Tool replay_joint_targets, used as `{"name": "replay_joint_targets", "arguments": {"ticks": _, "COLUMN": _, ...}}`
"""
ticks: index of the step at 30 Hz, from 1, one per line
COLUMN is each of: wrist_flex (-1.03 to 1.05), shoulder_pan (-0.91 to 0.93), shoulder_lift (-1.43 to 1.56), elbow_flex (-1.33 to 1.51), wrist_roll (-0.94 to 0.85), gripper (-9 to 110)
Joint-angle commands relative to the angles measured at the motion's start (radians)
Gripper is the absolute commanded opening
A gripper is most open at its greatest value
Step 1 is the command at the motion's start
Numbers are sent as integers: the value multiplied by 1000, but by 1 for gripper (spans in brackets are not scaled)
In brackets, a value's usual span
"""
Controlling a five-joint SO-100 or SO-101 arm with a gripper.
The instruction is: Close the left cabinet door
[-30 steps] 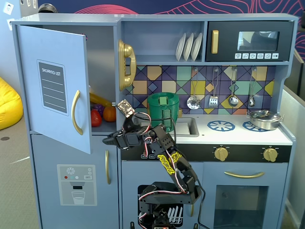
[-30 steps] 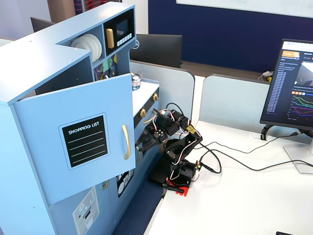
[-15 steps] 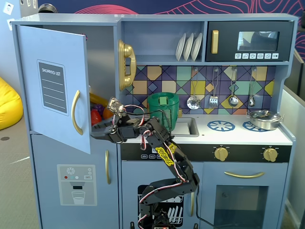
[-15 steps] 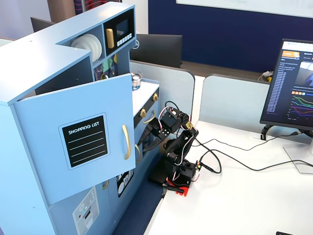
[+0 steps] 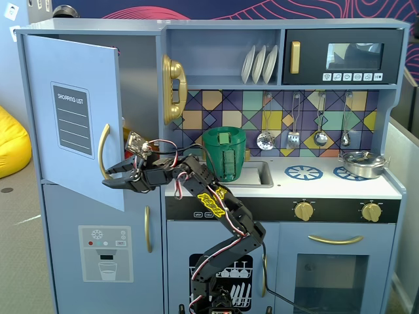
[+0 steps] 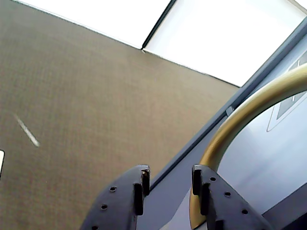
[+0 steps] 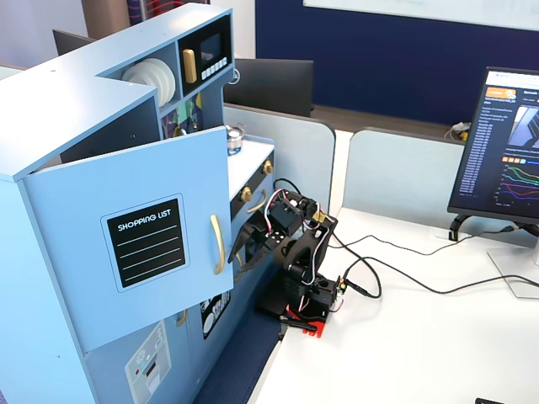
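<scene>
The left cabinet door, light blue with a black "SHOPPING LIST" board, stands swung open; it also shows in another fixed view. Its curved gold handle runs down the free edge. My black gripper is at the handle's lower end, by the door's free edge. In the wrist view the gripper is open and holds nothing. The door's edge runs up between the two fingers. The gold handle passes just behind the right finger. The gripper also shows in the side fixed view.
Below the open door is the blue door with the dispenser graphic. A green pot sits in the sink and a gold phone hangs beside the cabinet opening. A yellow beanbag lies left. A monitor and cables lie on the white desk.
</scene>
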Motion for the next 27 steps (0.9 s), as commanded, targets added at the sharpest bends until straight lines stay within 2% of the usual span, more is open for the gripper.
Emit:
{"name": "replay_joint_targets", "arguments": {"ticks": 1, "wrist_flex": -58, "shoulder_pan": 77, "shoulder_lift": -9, "elbow_flex": -61, "wrist_roll": 46, "gripper": 0}}
{"name": "replay_joint_targets", "arguments": {"ticks": 27, "wrist_flex": -137, "shoulder_pan": 460, "shoulder_lift": 5, "elbow_flex": -41, "wrist_roll": 212, "gripper": 0}}
